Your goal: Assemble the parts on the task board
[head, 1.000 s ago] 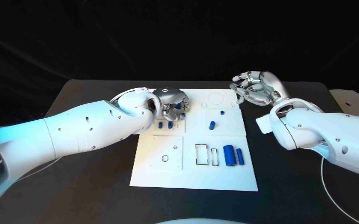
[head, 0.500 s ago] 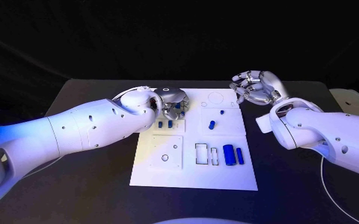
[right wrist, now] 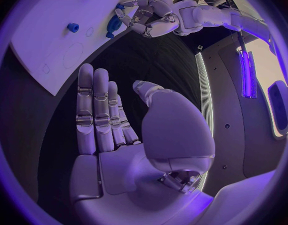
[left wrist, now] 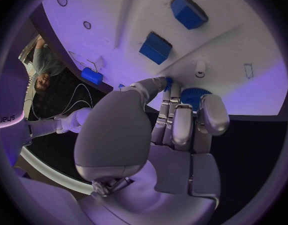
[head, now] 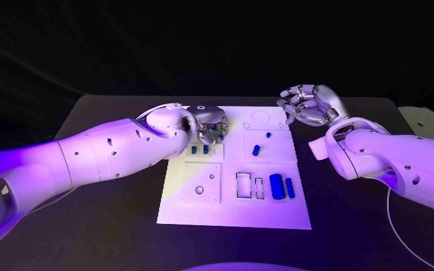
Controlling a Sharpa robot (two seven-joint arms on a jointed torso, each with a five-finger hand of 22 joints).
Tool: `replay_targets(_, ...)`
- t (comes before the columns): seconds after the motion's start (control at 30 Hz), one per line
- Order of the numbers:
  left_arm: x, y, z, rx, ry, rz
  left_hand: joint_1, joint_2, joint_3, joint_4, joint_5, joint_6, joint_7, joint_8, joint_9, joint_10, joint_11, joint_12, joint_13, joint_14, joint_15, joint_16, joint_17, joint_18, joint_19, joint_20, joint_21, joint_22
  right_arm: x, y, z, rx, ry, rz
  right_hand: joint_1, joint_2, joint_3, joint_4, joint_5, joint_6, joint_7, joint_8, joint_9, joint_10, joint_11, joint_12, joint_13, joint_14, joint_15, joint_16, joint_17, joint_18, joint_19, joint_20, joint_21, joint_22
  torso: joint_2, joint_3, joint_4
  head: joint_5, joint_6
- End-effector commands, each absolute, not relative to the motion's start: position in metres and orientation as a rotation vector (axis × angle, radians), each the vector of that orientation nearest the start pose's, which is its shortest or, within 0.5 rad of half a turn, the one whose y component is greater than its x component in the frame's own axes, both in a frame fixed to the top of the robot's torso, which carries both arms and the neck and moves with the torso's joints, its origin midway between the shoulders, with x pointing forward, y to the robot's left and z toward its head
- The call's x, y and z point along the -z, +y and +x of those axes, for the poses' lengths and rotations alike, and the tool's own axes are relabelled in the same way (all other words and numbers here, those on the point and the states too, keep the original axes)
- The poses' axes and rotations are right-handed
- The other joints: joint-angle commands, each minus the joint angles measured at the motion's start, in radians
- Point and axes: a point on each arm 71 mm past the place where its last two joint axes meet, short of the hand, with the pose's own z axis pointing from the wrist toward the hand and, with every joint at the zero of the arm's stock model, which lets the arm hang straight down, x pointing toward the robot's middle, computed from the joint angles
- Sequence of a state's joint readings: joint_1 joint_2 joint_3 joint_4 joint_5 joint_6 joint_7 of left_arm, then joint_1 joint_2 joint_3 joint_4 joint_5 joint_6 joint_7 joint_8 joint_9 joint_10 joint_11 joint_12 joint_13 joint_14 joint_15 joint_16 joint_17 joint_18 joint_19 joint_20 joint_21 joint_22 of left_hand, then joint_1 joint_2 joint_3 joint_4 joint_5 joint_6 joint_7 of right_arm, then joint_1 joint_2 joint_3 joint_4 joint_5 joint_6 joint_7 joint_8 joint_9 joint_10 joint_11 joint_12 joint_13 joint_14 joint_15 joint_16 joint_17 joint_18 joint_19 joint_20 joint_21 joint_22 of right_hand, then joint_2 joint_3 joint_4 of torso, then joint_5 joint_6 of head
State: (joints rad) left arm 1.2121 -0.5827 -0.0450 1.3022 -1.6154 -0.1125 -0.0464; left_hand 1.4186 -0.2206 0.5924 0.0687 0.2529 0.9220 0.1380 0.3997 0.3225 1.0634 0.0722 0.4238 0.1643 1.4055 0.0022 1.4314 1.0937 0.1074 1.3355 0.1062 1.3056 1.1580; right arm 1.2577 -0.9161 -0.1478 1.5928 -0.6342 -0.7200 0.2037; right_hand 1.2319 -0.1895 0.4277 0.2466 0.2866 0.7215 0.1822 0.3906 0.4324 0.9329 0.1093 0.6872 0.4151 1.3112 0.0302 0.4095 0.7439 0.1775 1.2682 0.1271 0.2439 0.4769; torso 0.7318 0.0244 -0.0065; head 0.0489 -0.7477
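The white task board [head: 235, 211] lies mid-table. My left hand [head: 209, 124] hovers low over its far left corner, fingers and thumb tip pinching a small blue piece beside a round ribbed blue part [left wrist: 194, 96]. The right wrist view shows that left hand [right wrist: 146, 21] with the blue part [right wrist: 113, 23] under its fingers. Two small blue blocks [head: 199, 150] stand just in front of it, seen close as blue blocks [left wrist: 156, 47]. A blue peg [head: 268, 135], a short blue piece [head: 256, 151] and two long blue cylinders [head: 282, 187] lie on the board's right half. My right hand [head: 307, 105] is raised beside the far right corner, fingers half-curled, holding nothing.
Empty rectangular slots [head: 249, 185] and an oval hole [head: 199, 190] mark the board's near half. The black table [head: 108, 221] runs bare round the board on both sides. A pale object [head: 418, 120] sits at the table's far right edge.
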Motion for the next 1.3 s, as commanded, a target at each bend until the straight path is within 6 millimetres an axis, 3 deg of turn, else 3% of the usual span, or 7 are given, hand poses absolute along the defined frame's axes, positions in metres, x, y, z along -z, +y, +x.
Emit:
replay_targets(0.03,0.207,0.119,0.512,0.607,1.795,0.485,0.003,0.012,0.001,-0.009,-0.006,0.015,-0.003,-0.004,0.004,0.029,-0.006,-0.008,-0.001,0.001,-0.006,-0.003,-0.005,-0.014,0.013,-0.003,0.010,0.014,0.172,-0.236,0.474,-0.987,1.385,0.576,0.007,0.002,-0.001,-0.002,0.004,0.002,0.008,0.006,-0.001,-0.007,0.000,-0.002,-0.003,0.008,0.000,-0.004,0.003,0.004,0.007,0.002,-0.006,-0.003,0.000,0.0007,-0.0004,0.002,-0.001)
replay_targets(0.27,0.205,0.120,0.513,0.614,1.767,0.473,0.011,0.024,0.012,-0.031,-0.015,0.040,-0.005,-0.015,0.007,0.067,-0.010,-0.037,-0.004,0.012,-0.011,-0.003,-0.004,-0.019,0.025,-0.009,0.026,0.035,0.172,-0.236,0.474,-0.987,1.384,0.576,0.006,0.002,-0.001,-0.001,0.004,0.002,0.008,0.006,-0.002,-0.007,0.000,-0.002,-0.003,0.009,0.000,-0.004,0.004,0.004,0.007,0.002,-0.006,-0.003,-0.001,0.0005,-0.0007,0.002,0.000)
replay_targets(0.77,0.188,0.123,0.502,0.716,1.697,0.412,-0.001,0.019,0.019,-0.039,-0.016,0.039,0.001,-0.037,0.004,0.074,-0.003,-0.079,-0.012,0.008,-0.005,-0.009,-0.023,-0.016,0.017,-0.007,0.020,0.025,0.174,-0.237,0.475,-0.983,1.384,0.577,0.006,0.002,-0.001,-0.001,0.004,0.002,0.008,0.006,-0.002,-0.007,0.000,-0.002,-0.003,0.009,0.000,-0.004,0.004,0.004,0.007,0.002,-0.006,-0.003,-0.004,0.0007,0.0022,0.002,0.015)
replay_targets(1.3,0.176,0.164,0.494,0.700,1.723,0.322,-0.024,0.006,0.019,-0.041,-0.016,0.039,0.007,-0.065,0.003,0.078,0.007,-0.143,-0.029,-0.007,0.004,-0.019,-0.054,-0.009,-0.006,-0.001,-0.002,-0.004,0.175,-0.241,0.475,-0.974,1.385,0.583,0.006,0.002,-0.002,0.000,0.004,0.002,0.008,0.007,-0.002,-0.006,0.000,-0.002,-0.004,0.009,0.000,-0.005,0.005,0.004,0.007,0.002,-0.006,-0.004,-0.002,0.0003,0.0041,0.007,0.023)
